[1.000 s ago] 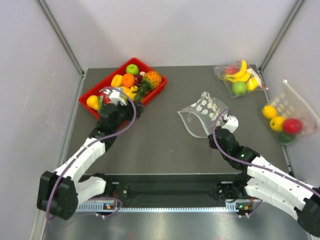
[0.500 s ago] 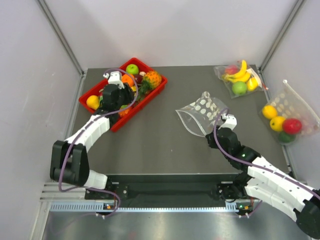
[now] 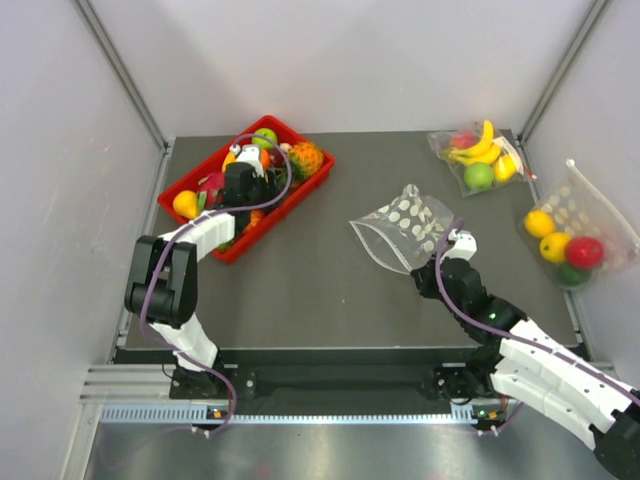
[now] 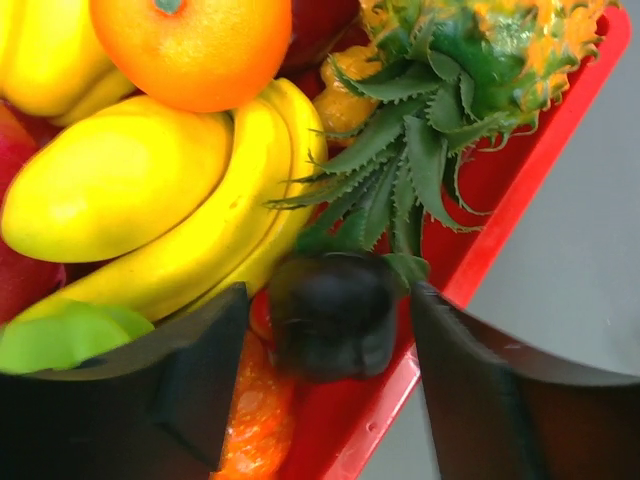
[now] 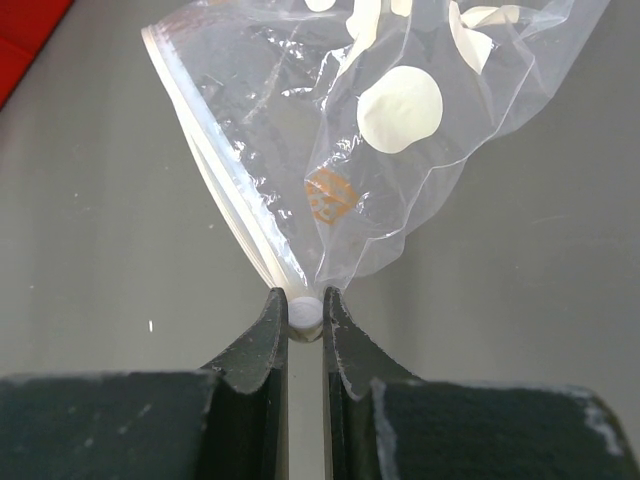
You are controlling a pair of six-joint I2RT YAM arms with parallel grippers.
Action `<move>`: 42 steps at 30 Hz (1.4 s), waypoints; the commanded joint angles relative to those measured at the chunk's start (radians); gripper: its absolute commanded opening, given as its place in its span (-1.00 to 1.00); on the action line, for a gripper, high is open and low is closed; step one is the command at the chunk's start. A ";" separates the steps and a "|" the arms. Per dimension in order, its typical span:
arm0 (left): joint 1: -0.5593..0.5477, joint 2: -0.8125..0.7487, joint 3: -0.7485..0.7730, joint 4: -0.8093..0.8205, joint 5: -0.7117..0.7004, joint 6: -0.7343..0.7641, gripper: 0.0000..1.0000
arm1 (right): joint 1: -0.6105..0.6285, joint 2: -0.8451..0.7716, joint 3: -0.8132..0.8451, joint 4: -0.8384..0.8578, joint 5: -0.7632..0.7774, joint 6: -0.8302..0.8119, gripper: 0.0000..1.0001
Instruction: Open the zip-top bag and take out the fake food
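Since a second ago the left arm has stretched further across the red tray point(image 3: 300, 192), from its near corner toward its far side. The left fingers point(image 4: 190, 380) have spread wider and now stand open over a dark rounded piece point(image 4: 330, 320), holding nothing. I judge the unloading far from done. The zip-top bag point(image 5: 400, 150) lies on the table point(image 3: 300, 280) right of centre, and no fake food shows inside it. The right fingers point(image 5: 265, 340) are closed on its corner, with that arm reaching low and forward.
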 commanded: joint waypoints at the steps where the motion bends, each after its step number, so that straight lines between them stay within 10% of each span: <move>1: 0.007 -0.001 0.043 0.022 -0.031 0.029 0.45 | -0.019 -0.022 -0.008 0.010 -0.003 -0.004 -0.99; 5: 0.005 -0.024 0.027 0.025 -0.030 0.028 0.92 | -0.017 -0.013 -0.007 0.013 -0.008 -0.004 -0.99; 10: 0.004 -0.105 0.014 -0.010 -0.033 0.020 0.98 | -0.019 -0.004 0.006 0.007 -0.008 -0.018 -0.95; 20: -0.013 -0.357 -0.008 -0.242 -0.099 -0.033 0.98 | -0.017 0.018 0.090 -0.079 0.012 -0.079 0.94; 42: -0.016 -0.741 -0.016 -0.652 -0.108 -0.038 0.98 | -0.130 0.070 0.411 -0.091 0.086 -0.318 0.99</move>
